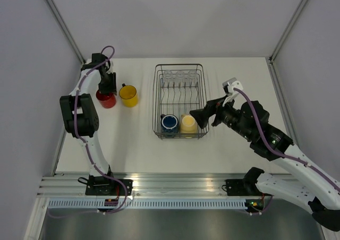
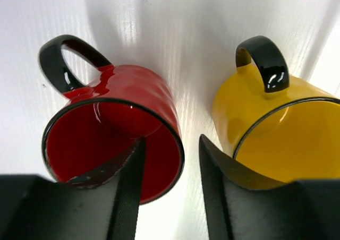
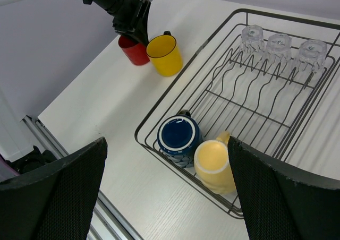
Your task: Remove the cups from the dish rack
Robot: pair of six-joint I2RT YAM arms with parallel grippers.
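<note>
White table (image 1: 138, 144) and grey walls frame the job. My right tool (image 1: 200, 117) is released, fingers spread wide, just outside the near right corner of the dark wire dish rack (image 3: 255, 99). Closest in front of it stands the pale cream-yellow handled mug (image 3: 214, 163), upside down with its base up. The dark blue handled mug (image 3: 178, 135) is just beyond, and the three clear glass tumblers (image 3: 279, 46) are well beyond. I judge this arm the nearer one.

My left tool (image 1: 108, 87) is also unclenched. Its wrist view shows one finger inside the red handled mug (image 2: 133, 91) and the other outside, beside the orange-yellow handled mug (image 2: 249, 112). The overhead view hides that straddle.
</note>
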